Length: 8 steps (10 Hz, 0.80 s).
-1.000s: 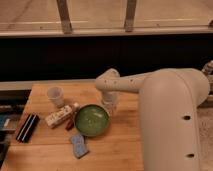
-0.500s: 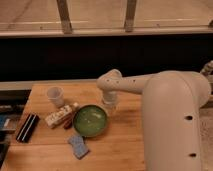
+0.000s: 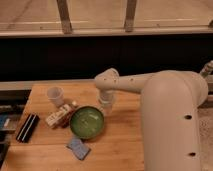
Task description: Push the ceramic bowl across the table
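Observation:
The green ceramic bowl [image 3: 86, 121] sits on the wooden table [image 3: 120, 145], left of centre. My gripper [image 3: 105, 108] hangs from the white arm's wrist, right against the bowl's upper right rim. The large white arm [image 3: 170, 110] reaches in from the right and hides the table's right side.
A translucent white cup [image 3: 55, 96] stands at the back left. A small box [image 3: 58, 116] and a red item lie left of the bowl. A black object [image 3: 28, 127] lies near the left edge. A blue sponge [image 3: 78, 148] lies in front of the bowl.
The bowl has slid slightly to the left and toward the front, with the gripper following at its right rim.

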Available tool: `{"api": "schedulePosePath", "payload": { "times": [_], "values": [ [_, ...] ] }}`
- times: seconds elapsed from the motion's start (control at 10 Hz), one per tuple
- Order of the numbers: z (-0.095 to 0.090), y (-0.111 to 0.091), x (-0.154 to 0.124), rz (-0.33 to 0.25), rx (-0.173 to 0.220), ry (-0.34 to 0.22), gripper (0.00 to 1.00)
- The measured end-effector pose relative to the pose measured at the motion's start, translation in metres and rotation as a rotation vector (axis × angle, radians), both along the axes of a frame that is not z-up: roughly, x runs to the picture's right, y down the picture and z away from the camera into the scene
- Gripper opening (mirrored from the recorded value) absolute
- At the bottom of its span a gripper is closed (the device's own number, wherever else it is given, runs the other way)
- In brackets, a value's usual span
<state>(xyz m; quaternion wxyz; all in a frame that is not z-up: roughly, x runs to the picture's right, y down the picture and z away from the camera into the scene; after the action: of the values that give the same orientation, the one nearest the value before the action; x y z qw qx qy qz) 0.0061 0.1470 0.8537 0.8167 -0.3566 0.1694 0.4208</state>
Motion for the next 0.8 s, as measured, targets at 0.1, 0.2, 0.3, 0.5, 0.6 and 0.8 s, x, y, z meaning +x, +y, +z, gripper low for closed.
{"api": "schedulePosePath", "payload": {
  "times": [0.1,0.2,0.3,0.5,0.6,0.8],
  "values": [
    [0.000,0.000,0.001,0.000,0.000,0.001,0.00],
    [0.000,0.000,0.000,0.000,0.000,0.000,0.00],
    [0.001,0.000,-0.001,-0.005,-0.004,-0.002,0.00],
    [0.003,0.009,-0.001,-0.034,-0.022,0.002,0.00],
    [0.002,0.018,-0.007,-0.054,-0.037,-0.001,0.00],
    [0.000,0.034,-0.020,-0.082,-0.066,-0.018,0.00]
  ]
}}
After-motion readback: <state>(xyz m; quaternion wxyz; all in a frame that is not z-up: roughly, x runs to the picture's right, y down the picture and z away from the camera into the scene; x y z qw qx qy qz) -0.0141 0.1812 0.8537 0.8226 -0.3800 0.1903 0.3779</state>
